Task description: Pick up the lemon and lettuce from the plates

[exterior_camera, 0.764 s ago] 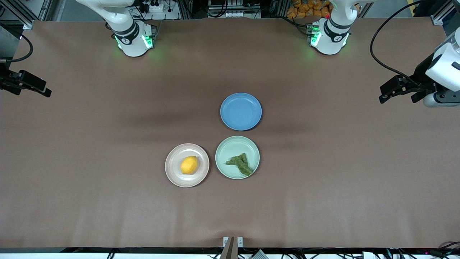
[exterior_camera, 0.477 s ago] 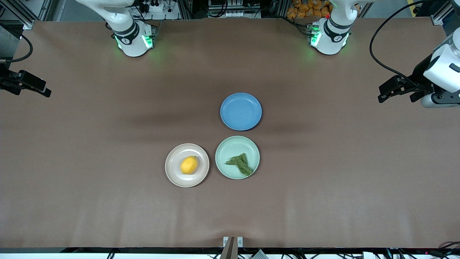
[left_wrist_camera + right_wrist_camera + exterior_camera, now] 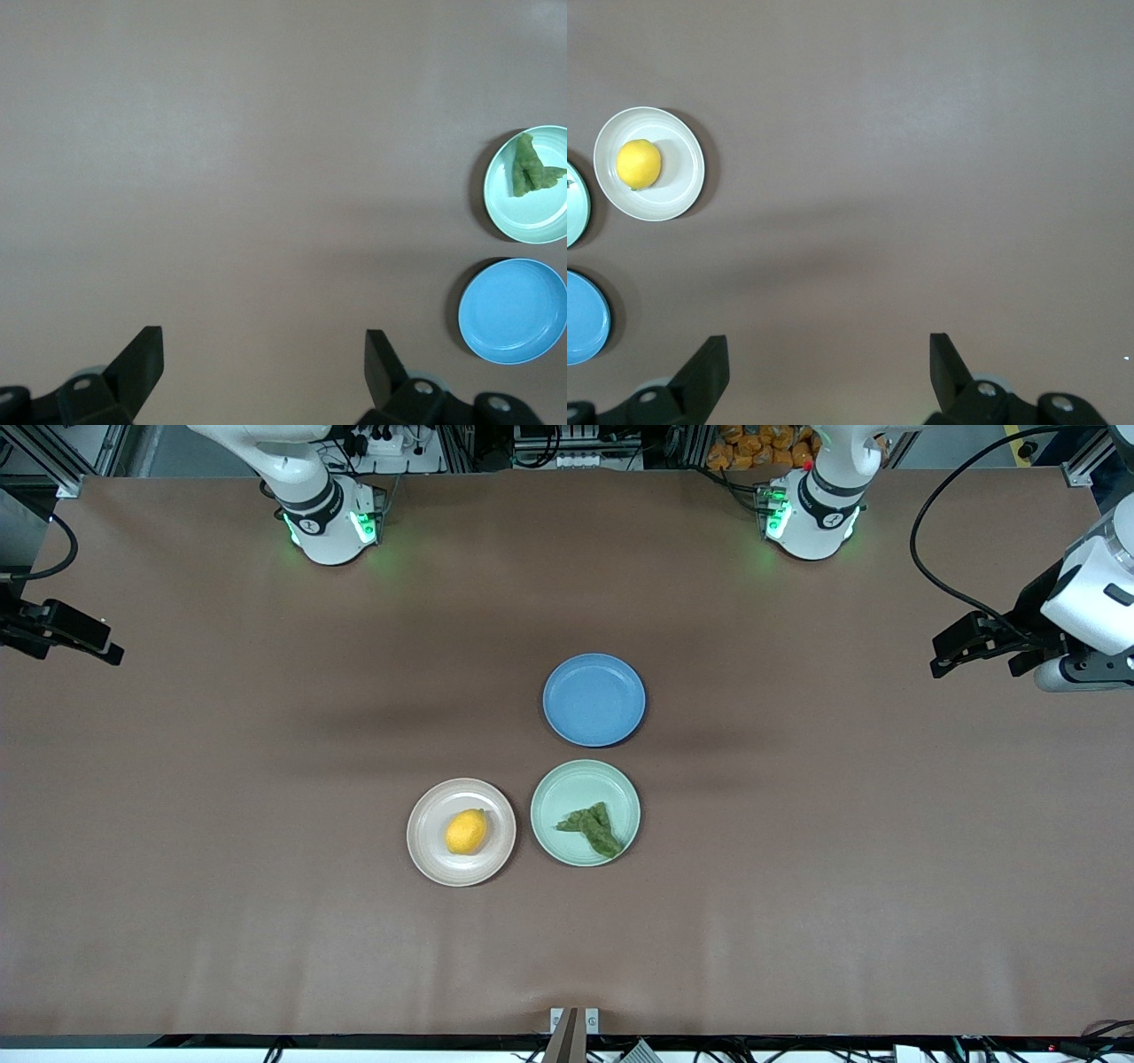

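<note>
So far nothing has been picked. The lemon (image 3: 466, 832) lies in the middle of the beige plate (image 3: 430, 857), and the lettuce (image 3: 591, 828) lies on the mint plate (image 3: 558, 784) just beside it, toward the left arm's end; an empty blue plate (image 3: 594, 700) sits farther from the front camera. The left gripper (image 3: 970, 648) hangs over its own end of the counter (image 3: 221, 921), jaws spread and empty. The right gripper (image 3: 62, 638) hangs over its end, jaws likewise spread. Both picks are left, and each arm must first reach in toward the plates.
</note>
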`<state>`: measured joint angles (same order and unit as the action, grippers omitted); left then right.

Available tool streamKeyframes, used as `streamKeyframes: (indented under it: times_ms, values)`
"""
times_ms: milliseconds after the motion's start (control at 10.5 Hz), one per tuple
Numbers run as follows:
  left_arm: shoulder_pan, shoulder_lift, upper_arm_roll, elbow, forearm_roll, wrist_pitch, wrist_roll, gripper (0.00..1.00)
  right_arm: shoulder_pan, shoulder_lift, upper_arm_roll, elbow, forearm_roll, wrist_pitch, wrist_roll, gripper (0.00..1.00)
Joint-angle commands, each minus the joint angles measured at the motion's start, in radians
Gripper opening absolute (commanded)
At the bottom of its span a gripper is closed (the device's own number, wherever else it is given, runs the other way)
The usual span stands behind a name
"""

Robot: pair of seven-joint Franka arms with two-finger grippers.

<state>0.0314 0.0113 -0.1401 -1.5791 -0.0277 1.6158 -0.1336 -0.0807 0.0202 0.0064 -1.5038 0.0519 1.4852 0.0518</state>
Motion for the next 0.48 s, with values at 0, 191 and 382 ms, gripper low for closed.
streamKeyframes:
  times_ms: [0,191,382]
  values:
    - [0.008,-0.002,-0.004,-0.004,0.011,-0.013,0.026,1.00,-0.014,0.053,0.009,0.008,0.011,0.000,-0.010,1.00]
    - [0.005,0.001,-0.006,-0.004,0.011,-0.013,0.019,1.00,-0.005,0.073,0.011,0.008,0.006,0.001,-0.012,1.00]
    - [0.007,0.003,-0.006,-0.001,0.011,-0.013,0.028,1.00,-0.017,0.122,0.011,0.010,0.029,0.000,-0.009,1.00]
